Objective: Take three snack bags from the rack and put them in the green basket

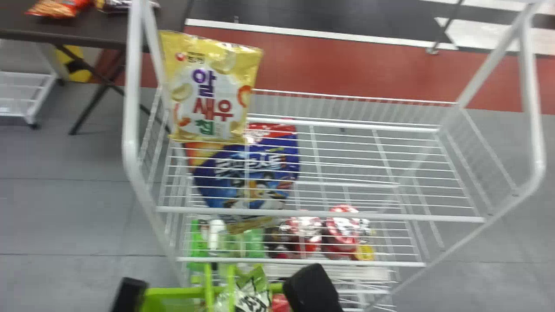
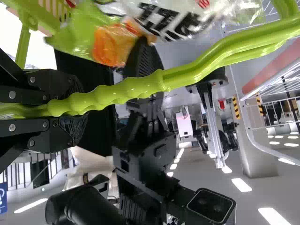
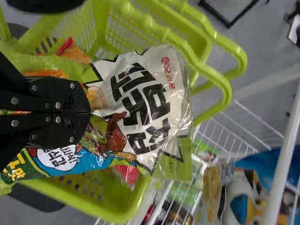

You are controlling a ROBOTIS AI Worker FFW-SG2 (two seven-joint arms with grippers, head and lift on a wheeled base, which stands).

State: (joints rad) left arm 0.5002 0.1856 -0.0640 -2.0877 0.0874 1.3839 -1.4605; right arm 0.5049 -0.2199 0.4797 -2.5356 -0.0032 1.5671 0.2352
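Over the green basket (image 1: 173, 293), near the rack (image 1: 433, 217), the right gripper (image 3: 89, 112) pinches a green-and-white snack bag (image 3: 161, 105), its release remaining, while the left gripper (image 2: 77, 107) grips the handle (image 2: 140, 86); something red (image 3: 126, 174) lies inside, progress toward three uncertain.

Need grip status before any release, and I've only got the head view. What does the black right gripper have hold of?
Observer: In the right wrist view, the right gripper is shut on the green-and-white plastic snack bag.
Operator: And the black left gripper, free or holding something?
Observer: Holding. In the left wrist view, its fingers are closed around the wavy, light-green plastic handle of the basket.
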